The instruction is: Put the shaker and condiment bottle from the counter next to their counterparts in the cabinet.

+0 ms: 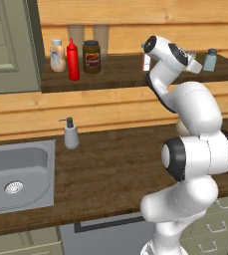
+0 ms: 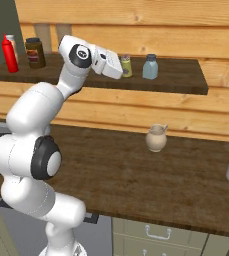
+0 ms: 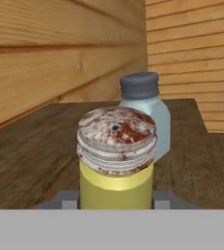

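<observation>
Now shaker [image 3: 116, 161] — between closed gripper [image 3: 116, 200]

arm [image 1: 195, 149]: raised, elbow bent, reaching forward at shelf height
wrist [image 2: 78, 55]: angled toward shelf, hand roughly level
gripper [image 2: 122, 67]: fingers closed on shaker [image 3: 116, 161], one each side

Arm [image 1: 195, 149]: glossy white rounded links, bulbous segments. Joints ringed with black bands, dark round end caps. White boxy hand. Finger tips [image 3: 69, 199] small, grey, blocky. No visible cables; small logo on wrist joint.
</observation>
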